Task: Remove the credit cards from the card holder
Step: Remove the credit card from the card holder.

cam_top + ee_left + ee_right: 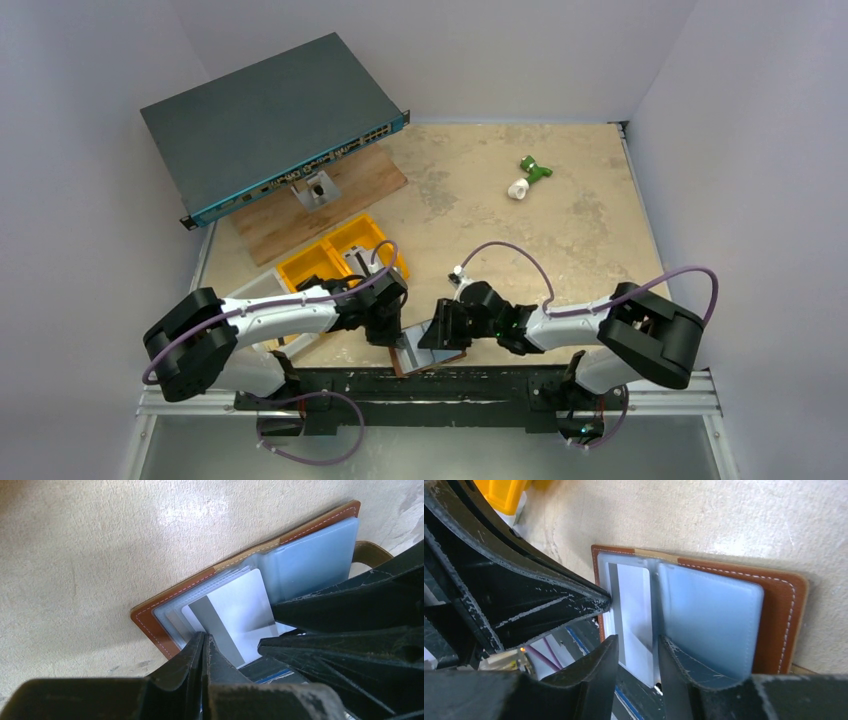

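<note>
The brown card holder [402, 362] lies open at the table's near edge, its pale blue plastic sleeves facing up; it also shows in the left wrist view [150, 621] and the right wrist view [781, 615]. A pale credit card [240, 610] with a grey stripe sticks out of a sleeve over the table edge [636, 605]. My left gripper [205, 639] is shut on that card's side edge [388, 335]. My right gripper [638, 639] is open, its fingers straddling the card's lower end, the right finger [694, 665] resting on the right sleeve [440, 330].
A yellow bin [320, 262] sits just behind my left gripper, with a white tray [255, 285] beside it. A wooden board [330, 205] and a network switch [270, 125] are at the back left. A green and white object [528, 178] lies at the back right.
</note>
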Robot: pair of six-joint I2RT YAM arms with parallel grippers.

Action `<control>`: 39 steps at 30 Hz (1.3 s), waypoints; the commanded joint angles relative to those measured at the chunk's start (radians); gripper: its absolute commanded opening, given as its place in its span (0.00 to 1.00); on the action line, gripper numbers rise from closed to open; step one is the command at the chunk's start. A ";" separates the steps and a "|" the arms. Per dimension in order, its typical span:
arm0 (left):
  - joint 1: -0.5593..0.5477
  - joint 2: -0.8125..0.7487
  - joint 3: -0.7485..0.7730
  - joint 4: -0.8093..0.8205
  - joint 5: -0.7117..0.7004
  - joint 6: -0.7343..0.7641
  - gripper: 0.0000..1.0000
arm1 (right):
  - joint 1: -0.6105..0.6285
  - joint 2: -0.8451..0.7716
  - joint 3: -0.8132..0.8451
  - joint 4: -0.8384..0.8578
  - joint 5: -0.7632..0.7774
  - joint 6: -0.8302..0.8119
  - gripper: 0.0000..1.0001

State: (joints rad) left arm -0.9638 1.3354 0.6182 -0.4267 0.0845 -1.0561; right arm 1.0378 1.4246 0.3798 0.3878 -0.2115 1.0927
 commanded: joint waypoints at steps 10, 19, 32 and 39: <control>-0.004 0.029 -0.043 -0.022 -0.047 -0.013 0.00 | -0.053 0.047 -0.131 0.402 -0.165 0.140 0.20; -0.004 0.034 -0.044 -0.031 -0.049 -0.010 0.00 | -0.075 0.059 -0.160 0.447 -0.166 0.167 0.07; -0.004 0.040 -0.041 -0.076 -0.076 -0.009 0.00 | -0.094 -0.042 -0.185 0.277 -0.062 0.157 0.00; -0.004 0.042 -0.038 -0.086 -0.081 -0.004 0.00 | -0.098 -0.094 -0.188 0.179 -0.010 0.153 0.00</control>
State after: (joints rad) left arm -0.9646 1.3418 0.6151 -0.4152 0.0841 -1.0817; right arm 0.9474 1.3582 0.1978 0.6178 -0.2768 1.2495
